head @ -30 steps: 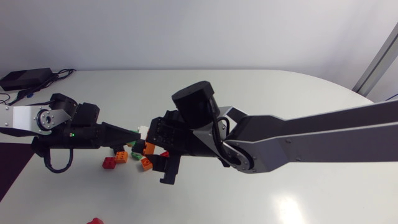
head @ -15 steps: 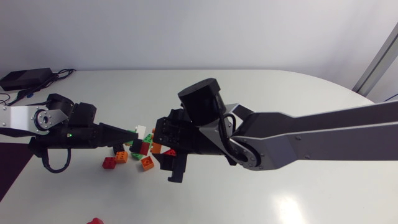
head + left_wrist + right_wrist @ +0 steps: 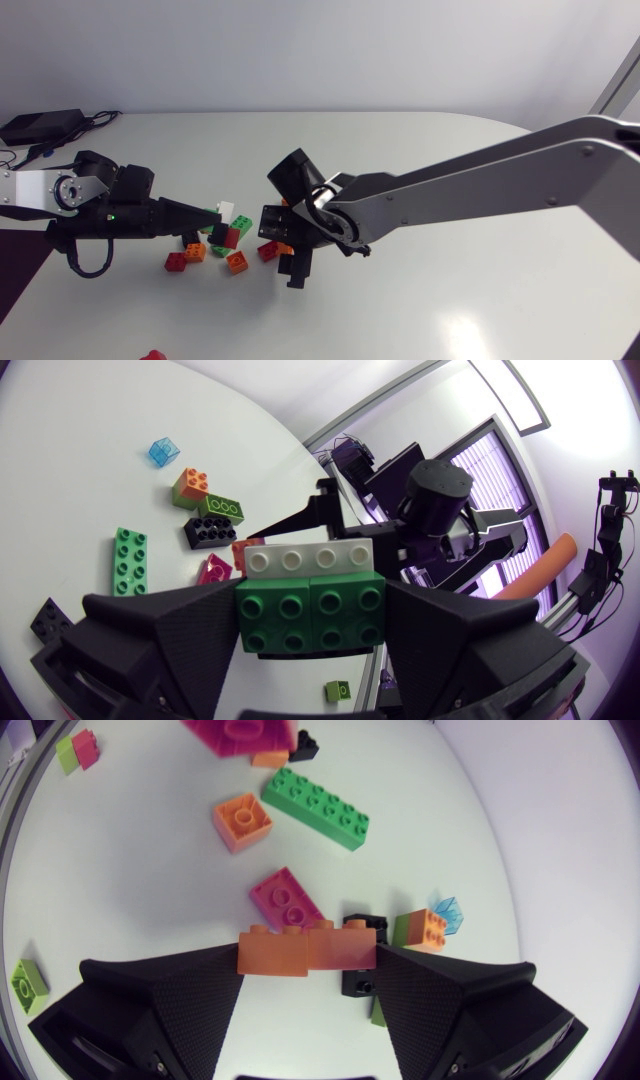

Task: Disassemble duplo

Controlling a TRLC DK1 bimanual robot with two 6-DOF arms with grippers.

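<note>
Above the table [image 3: 480, 310], the right gripper [image 3: 307, 972] pinches two orange bricks [image 3: 300, 948], the left gripper [image 3: 312, 628] pinches a green brick [image 3: 290, 610] with a white brick [image 3: 312, 557] on top, which I think must come apart next, and many loose bricks [image 3: 187, 256] lie below, mostly apart.

A dark green brick [image 3: 310, 625] capped by a white brick [image 3: 312, 557] sits in the matte black left gripper [image 3: 311, 610]. The equally black right gripper [image 3: 307, 958] grips two orange bricks [image 3: 305, 950]. Strewn across the white table [image 3: 120, 920] are a long bright green brick [image 3: 316, 809], a magenta brick [image 3: 286, 900], a small orange brick [image 3: 241, 823] and a clear blue piece [image 3: 446, 912].
</note>
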